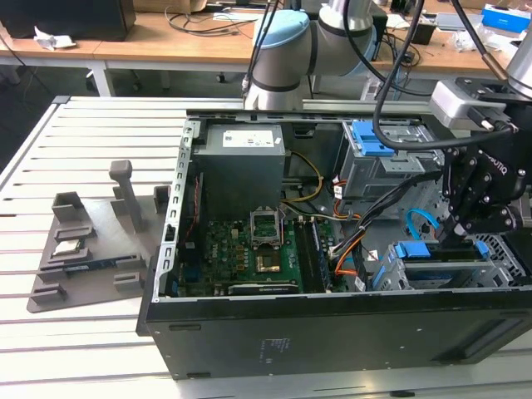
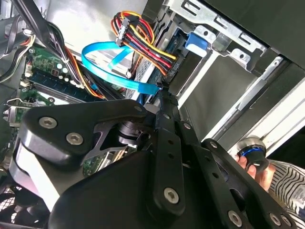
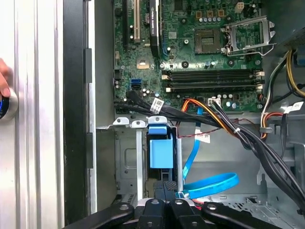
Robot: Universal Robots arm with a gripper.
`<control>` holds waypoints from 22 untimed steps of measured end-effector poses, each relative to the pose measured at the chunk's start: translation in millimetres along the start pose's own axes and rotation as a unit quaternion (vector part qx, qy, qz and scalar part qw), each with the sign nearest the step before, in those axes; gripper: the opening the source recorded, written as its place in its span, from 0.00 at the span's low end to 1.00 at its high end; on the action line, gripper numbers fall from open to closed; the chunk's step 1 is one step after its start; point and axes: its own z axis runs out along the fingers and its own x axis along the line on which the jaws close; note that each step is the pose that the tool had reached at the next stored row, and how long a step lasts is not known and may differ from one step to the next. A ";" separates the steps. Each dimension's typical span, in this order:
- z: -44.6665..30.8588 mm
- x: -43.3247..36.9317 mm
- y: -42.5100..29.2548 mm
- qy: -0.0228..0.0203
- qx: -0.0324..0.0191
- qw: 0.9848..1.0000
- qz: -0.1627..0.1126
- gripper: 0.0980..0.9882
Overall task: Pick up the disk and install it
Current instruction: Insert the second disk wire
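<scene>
Exterior view: the gripper [image 1: 455, 234] is seen at the case's [image 1: 249, 332] 3 o'clock, drawn narrow with nothing clamped. The disk [image 1: 434, 256] is judged to lie at the gripper's 7 o'clock, just beneath, in the cage [image 1: 503, 253], its long axis running 9 to 3. In the first wrist view its blue rail [image 3: 161, 153] is shown straight ahead of the fingertips [image 3: 159, 191]; whether they touch cannot be told

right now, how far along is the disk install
Done, it seems: the disk sits in the cage slot inside the case. In hand: the gripper is right at the disk's end. Left: whether it is fully seated cannot be told, and the blue cable lies loose beside the cage.
</scene>
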 end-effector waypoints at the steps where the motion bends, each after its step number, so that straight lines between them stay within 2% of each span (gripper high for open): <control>1: 0.7 -0.1 -0.1 0.000 0.000 1.000 0.002 0.01; 4: 1.0 -0.1 -0.1 -0.001 -0.001 1.000 0.006 0.01; 10: -3.1 -0.1 -0.3 0.000 -0.002 1.000 0.017 0.01; 15: -2.8 -0.3 -0.7 -0.002 -0.005 0.998 0.055 0.01; 22: 0.0 -0.9 -2.2 -0.002 -0.008 0.998 0.056 0.01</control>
